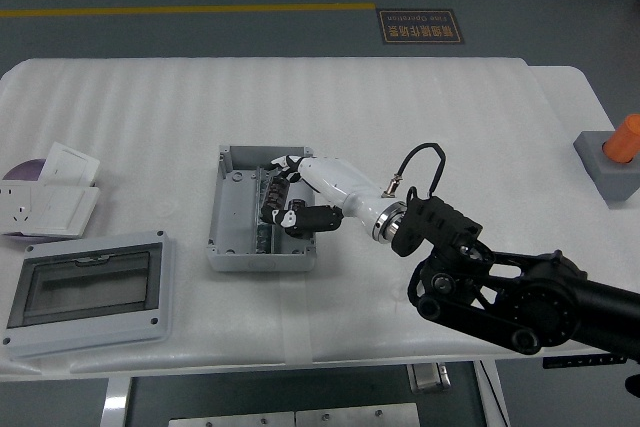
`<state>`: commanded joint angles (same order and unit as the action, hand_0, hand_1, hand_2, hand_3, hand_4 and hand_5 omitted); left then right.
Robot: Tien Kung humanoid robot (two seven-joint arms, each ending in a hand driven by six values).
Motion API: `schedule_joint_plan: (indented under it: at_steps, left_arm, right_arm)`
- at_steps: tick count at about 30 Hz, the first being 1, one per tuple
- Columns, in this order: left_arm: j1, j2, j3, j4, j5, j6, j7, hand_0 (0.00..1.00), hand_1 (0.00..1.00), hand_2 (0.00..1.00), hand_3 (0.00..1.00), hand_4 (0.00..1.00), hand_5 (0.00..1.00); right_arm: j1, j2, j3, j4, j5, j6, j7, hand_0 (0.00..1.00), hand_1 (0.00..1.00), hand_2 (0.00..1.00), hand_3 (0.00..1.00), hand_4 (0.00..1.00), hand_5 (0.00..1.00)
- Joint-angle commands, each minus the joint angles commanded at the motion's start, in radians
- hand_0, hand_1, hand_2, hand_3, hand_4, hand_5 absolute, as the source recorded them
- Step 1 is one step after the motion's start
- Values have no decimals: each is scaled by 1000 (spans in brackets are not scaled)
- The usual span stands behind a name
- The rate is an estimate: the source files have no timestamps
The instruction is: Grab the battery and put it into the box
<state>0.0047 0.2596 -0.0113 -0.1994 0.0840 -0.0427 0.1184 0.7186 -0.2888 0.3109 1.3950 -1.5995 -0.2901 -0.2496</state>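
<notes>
A grey open box (240,263) lies on the white table (400,117) left of centre, with a dark terminal strip (261,235) running down its middle. My right hand (285,209), white-backed on a black arm, reaches in from the lower right and hangs above the box, over the right compartment where the black battery lay a moment ago. The hand partly covers that spot, so the battery is only partly visible beside the fingers, and it is not grasped. My left arm is out of view.
The box's grey lid with a clear window (90,290) lies at the front left. White socket plates (50,202) and a purple disc (20,169) sit at the left edge. A grey block (605,169) with an orange cylinder (628,135) stands at the right edge.
</notes>
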Motion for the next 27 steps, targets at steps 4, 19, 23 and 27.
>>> schedule_joint_plan:
  at_steps: [4,19,23,27]
  left_arm:
    - [0,0,-1,-1,1,1,0,619,642,517,557,610,393]
    - [3,-2,10,0,-18,4,-5,619,642,516,556,609,393]
    - [7,-5,11,0,-22,3,-5,620,642,516,556,606,388]
    - [9,-5,11,0,-25,3,-6,620,642,515,555,604,373]
  right_arm:
    - [3,4,-9,-14,1,9,-2,998,998,998,998,808,322]
    - [-101,-68,212,-50,-68,3,-10,998,998,998,998,820,353]
    - [-153,-109,311,-88,-90,-7,-5,998,998,998,998,818,375]
    - [-209,-137,404,-125,-89,-28,13,998,998,998,998,813,390]
